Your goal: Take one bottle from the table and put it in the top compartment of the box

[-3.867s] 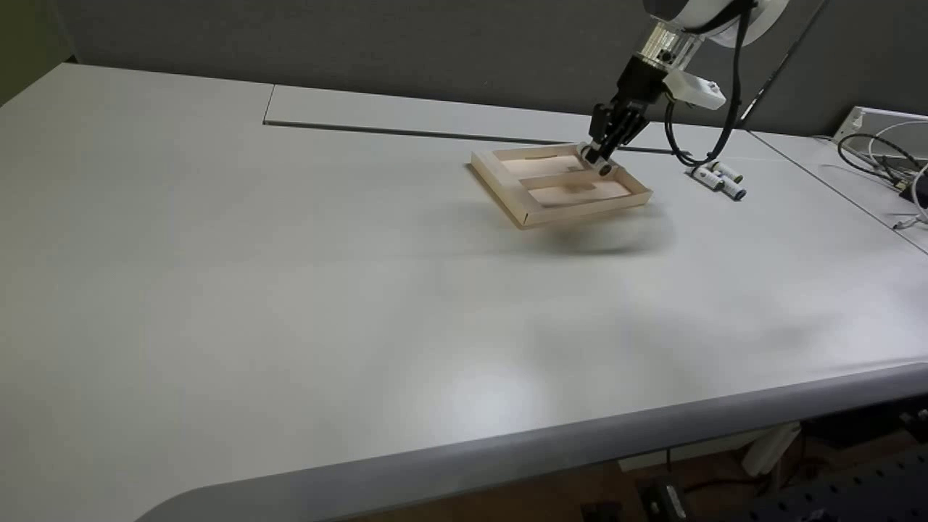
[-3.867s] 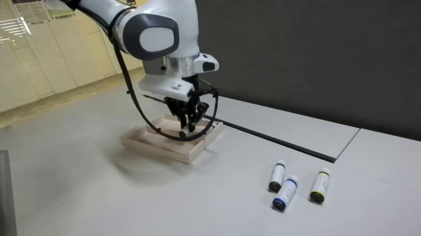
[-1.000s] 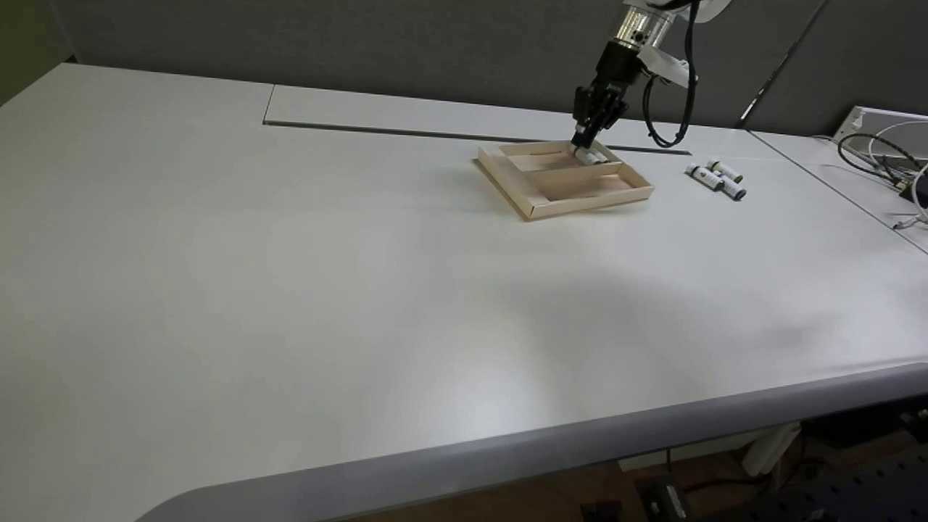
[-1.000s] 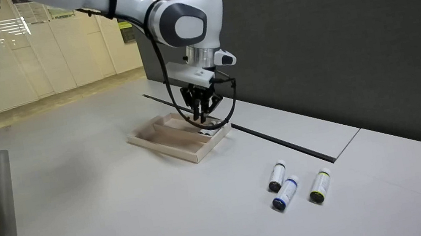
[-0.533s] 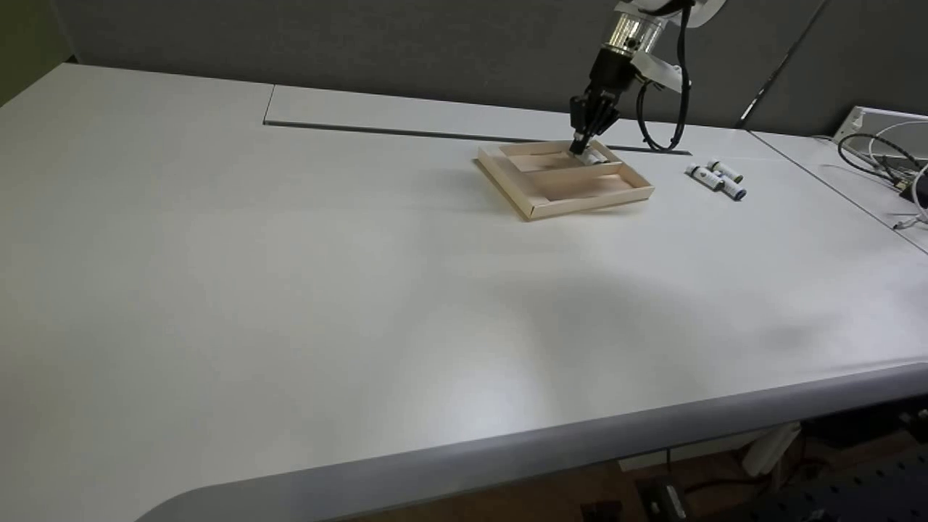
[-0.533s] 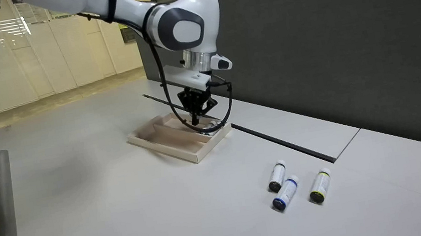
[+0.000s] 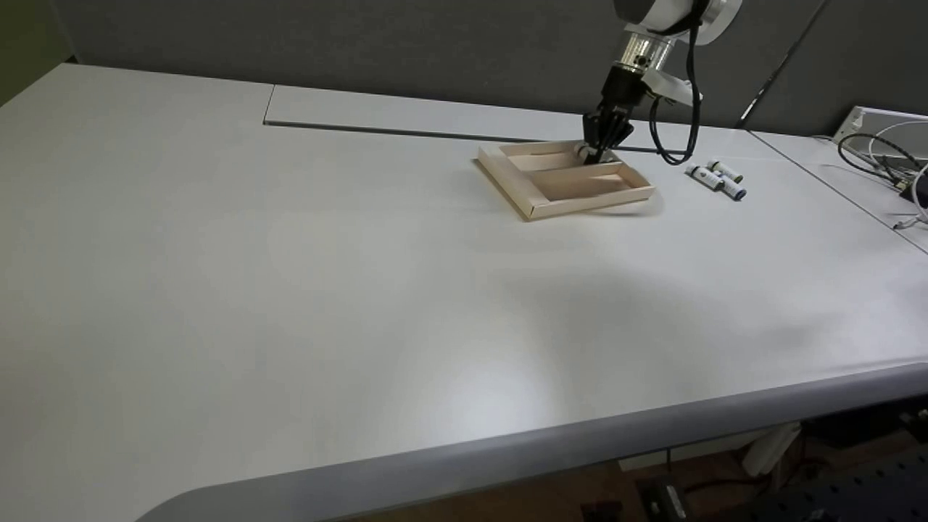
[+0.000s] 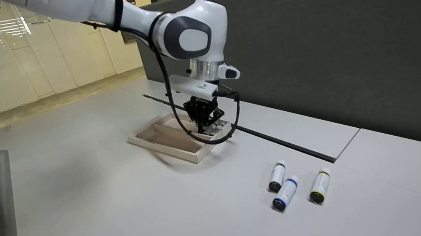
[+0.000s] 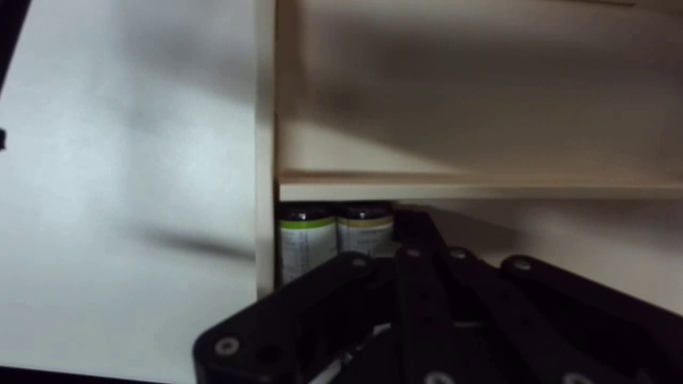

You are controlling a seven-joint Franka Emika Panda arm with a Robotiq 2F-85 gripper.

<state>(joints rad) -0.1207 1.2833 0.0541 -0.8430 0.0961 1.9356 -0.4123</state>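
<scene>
Standing closed in box (image 9: 265, 154): tool (image 9: 419, 229), just beside 1 tan-banded bottle (image 9: 365, 238).

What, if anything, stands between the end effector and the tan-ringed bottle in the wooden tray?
Nothing visible does. The end effector is right beside the tan-ringed bottle, which already lies in the top compartment. The green-ringed bottle is on its far side, toward the tray's end rim. Whether they touch, I cannot tell.

The Franka Emika Panda arm (image 8: 137, 20) slants down from upper left in an exterior view, its Robotiq gripper (image 9: 415, 226) pointing downward, fingers (image 9: 424, 234) meeting at the tips
</scene>
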